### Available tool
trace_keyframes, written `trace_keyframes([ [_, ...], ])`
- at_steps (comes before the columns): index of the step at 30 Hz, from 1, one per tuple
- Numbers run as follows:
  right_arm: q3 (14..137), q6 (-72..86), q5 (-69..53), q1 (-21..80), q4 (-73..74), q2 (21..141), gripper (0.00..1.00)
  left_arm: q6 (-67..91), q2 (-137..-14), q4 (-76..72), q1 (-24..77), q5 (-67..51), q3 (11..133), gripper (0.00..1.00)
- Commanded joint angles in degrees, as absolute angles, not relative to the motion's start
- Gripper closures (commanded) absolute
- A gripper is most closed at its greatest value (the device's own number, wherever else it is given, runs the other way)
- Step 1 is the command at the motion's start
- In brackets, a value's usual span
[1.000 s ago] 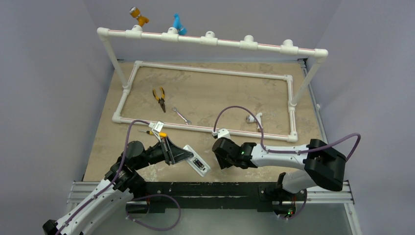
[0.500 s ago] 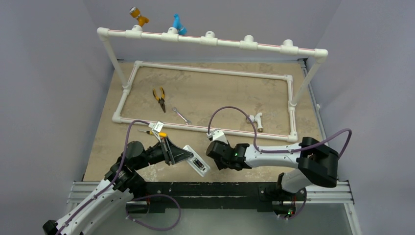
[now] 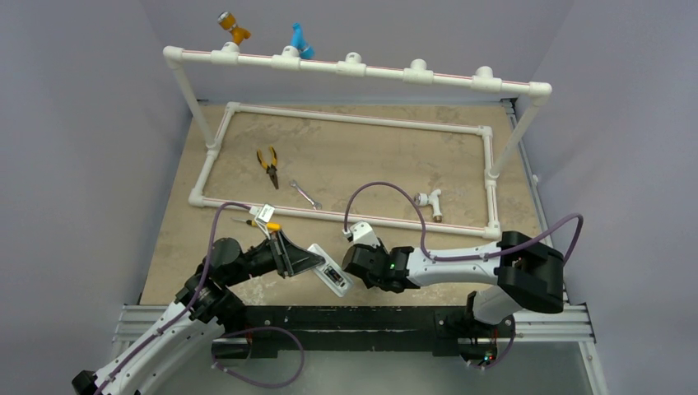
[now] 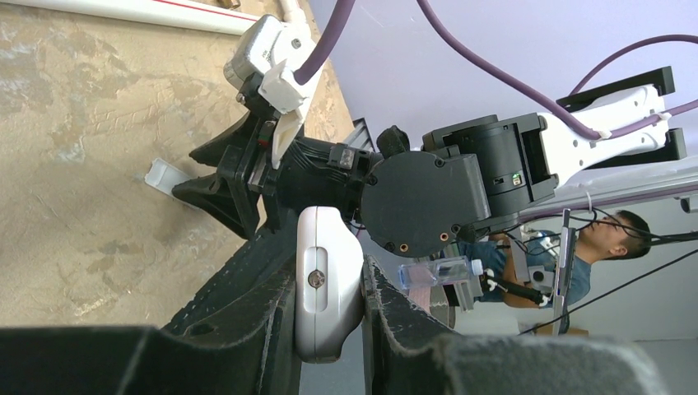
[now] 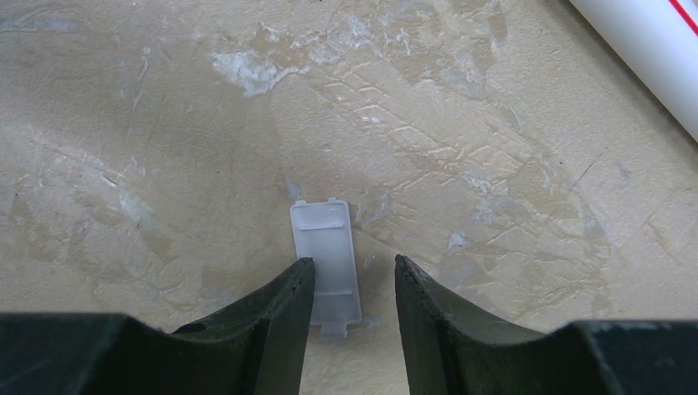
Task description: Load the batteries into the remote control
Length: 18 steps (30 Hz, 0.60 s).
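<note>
On my left, I am clamping my left fingers (image 4: 263,296) on the remote control (image 4: 331,247), squeezing its long sides so that one end is sticking out past the tips. I am holding it raised off the desk (image 5: 165,115), near the front edge, with its back facing up and toward my other arm. I judge that this is making the recessed compartment steady and reachable for that arm. From above, a dark patch is showing in the open back. It may be the batteries sitting in place, but it is too small for me to tell, and I am seeing no loose batteries on the desk. A yellow-handled screwdriver (image 3: 263,224) is lying just behind my left wrist, playing no part in this.

Moving right, my right fingers (image 5: 276,309) are standing parted and gripping nothing. I am hovering them low over the small white cover (image 5: 323,234), which is lying flat on the desk near the raised remote control. Its near end is sitting between my fingertips, a little off to one side, with one tip overlapping its edge. Whether I am touching it I cannot tell. I am lining up this way, I think, because the cover is thin and flat and wants pinching across its narrow width. If the batteries are indeed in, closing the back is what is remaining.
</note>
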<state>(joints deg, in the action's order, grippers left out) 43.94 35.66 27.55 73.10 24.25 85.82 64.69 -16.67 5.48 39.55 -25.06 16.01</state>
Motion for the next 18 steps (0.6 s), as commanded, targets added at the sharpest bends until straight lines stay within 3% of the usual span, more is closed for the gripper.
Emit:
trace_keyframes([
  [1, 41.3, 38.3, 21.1, 74.7, 26.8, 88.9, 0.57, 63.9, -15.7, 3.9, 39.7, -24.7, 15.6, 1.00],
  [18, 33.8, 42.8, 14.7, 74.8, 17.8, 86.1, 0.56, 63.9, -16.3, 3.6, 39.8, -25.0, 16.0, 1.00],
])
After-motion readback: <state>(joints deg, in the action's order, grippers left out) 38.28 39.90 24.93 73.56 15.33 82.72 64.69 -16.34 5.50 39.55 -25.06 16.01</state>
